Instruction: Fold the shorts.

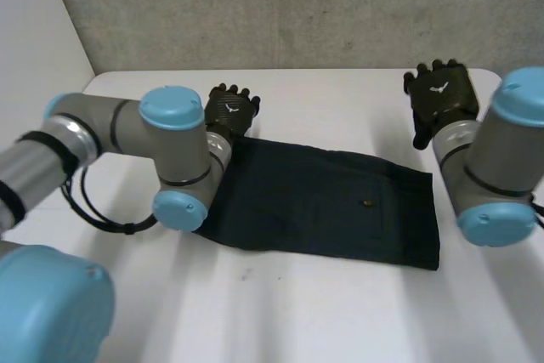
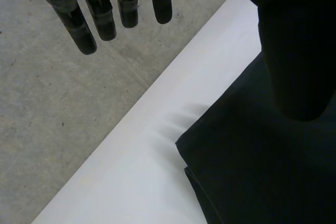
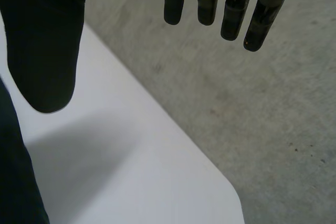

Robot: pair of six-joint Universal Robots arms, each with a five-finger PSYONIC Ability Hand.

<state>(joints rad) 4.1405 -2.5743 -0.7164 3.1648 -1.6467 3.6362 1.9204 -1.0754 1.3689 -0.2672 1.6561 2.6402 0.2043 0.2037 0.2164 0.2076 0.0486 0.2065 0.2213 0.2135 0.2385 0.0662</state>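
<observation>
Dark navy cloth shorts (image 1: pixel 323 206) lie flat on the white table (image 1: pixel 280 312), long axis running left arm to right arm; left hand (image 1: pixel 231 110) hovers at their far left corner, fingers (image 2: pixel 105 17) straight, slightly spread, holding nothing; right hand (image 1: pixel 440 95) sits beyond the far right corner, off the cloth, fingers (image 3: pixel 231 14) straight, empty; left is nearer, so probably grasps first.

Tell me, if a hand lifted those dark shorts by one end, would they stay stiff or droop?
Probably droop: the shorts lie limp and flat on the table, with soft layered edges at the corner in the left wrist view. They look thin, so likely light. Pushed, they would probably bunch rather than slide whole.
</observation>
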